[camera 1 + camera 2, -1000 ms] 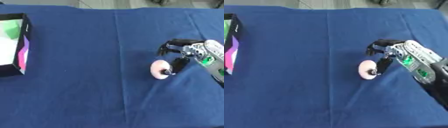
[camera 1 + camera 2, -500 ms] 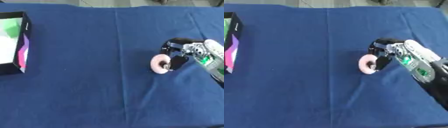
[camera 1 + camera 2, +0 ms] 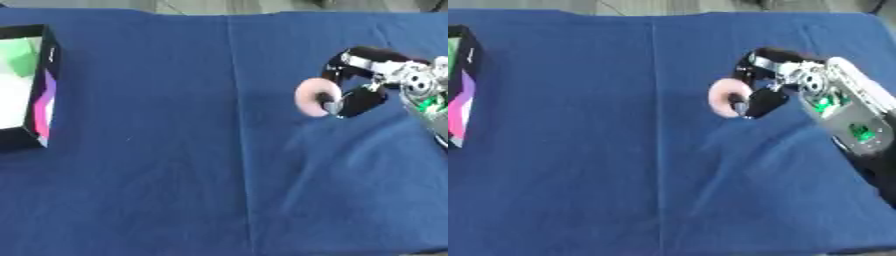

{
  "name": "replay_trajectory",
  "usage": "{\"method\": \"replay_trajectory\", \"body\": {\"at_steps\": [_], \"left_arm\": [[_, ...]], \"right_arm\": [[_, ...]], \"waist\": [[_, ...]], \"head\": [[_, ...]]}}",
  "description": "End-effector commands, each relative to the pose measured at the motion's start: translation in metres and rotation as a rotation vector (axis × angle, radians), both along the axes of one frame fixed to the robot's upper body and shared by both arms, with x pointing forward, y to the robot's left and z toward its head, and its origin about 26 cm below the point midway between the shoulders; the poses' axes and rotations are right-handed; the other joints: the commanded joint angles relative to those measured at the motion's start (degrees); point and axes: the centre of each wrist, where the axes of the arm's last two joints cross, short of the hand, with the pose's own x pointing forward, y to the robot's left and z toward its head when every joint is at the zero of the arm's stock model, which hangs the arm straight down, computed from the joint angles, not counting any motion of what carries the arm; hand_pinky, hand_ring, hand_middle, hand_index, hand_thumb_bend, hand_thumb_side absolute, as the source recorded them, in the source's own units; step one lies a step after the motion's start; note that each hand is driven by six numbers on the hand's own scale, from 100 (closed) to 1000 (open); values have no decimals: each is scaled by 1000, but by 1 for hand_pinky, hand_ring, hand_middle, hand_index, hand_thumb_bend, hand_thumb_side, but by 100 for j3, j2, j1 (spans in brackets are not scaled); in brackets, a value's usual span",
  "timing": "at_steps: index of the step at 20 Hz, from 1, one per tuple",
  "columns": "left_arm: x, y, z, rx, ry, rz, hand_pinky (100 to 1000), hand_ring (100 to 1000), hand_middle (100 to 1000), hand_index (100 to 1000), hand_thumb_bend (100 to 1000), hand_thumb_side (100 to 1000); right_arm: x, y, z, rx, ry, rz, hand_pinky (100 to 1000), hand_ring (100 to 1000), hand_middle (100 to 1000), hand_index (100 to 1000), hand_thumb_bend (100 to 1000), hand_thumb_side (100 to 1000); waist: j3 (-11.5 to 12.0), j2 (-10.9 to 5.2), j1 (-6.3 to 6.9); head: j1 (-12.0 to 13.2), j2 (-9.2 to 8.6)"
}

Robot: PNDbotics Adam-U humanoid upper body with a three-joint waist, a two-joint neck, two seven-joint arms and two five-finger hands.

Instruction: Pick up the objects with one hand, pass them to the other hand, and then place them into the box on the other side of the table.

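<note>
"So, what is the robot holding?"

"Something small and pink. It looks like a little pink ring (image 3: 313, 97), round, with a hole or dip in the middle. The right hand (image 3: 773, 80) has it. One finger curls over the top and the thumb comes from below, so the ring is pinched between them."

"Is it on the table?"

"I think it is up off the blue cloth (image 3: 201, 165), but only a bit. I cannot be sure how high. It is on the right side, a little way back from the middle."

"Will it be hard to hold?"

"I don't think so. It looks light, because a small pinch is enough to keep it. It looks smooth and maybe a bit soft, like foam or rubber, but I can't tell for sure. Smooth things can slip, so it could twist or pop out."

"Where should the other hand take it?"

"On the side of the ring that sticks out to the left, away from the fingers. That part is free. The left hand is not in the pictures at all."

"And where does it go?"

"Into the box (image 3: 45, 95) far over on the left edge. It is black outside with pink and purple on it. The ring is well apart from it."
</note>
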Motion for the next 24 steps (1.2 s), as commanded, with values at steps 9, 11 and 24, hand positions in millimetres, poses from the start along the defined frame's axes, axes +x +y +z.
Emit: {"method": "replay_trajectory", "body": {"at_steps": [9,11,24], "left_arm": [[-7,-2,56,225,9,-10,717,707,725,870,102,843],[-8,-5,67,306,64,-37,729,715,730,874,100,853],[-13,-44,90,844,478,-280,805,781,777,913,238,669]], "right_arm": [[-21,79,-9,372,-447,132,839,547,424,613,100,100],[-23,97,-17,406,-473,136,835,542,421,612,100,100],[-7,168,-54,484,-526,212,835,532,415,611,100,100]], "waist": [[-11,-205,171],[14,-210,200],[297,-127,266]], "head": [[9,-46],[20,-69],[369,-227]]}}
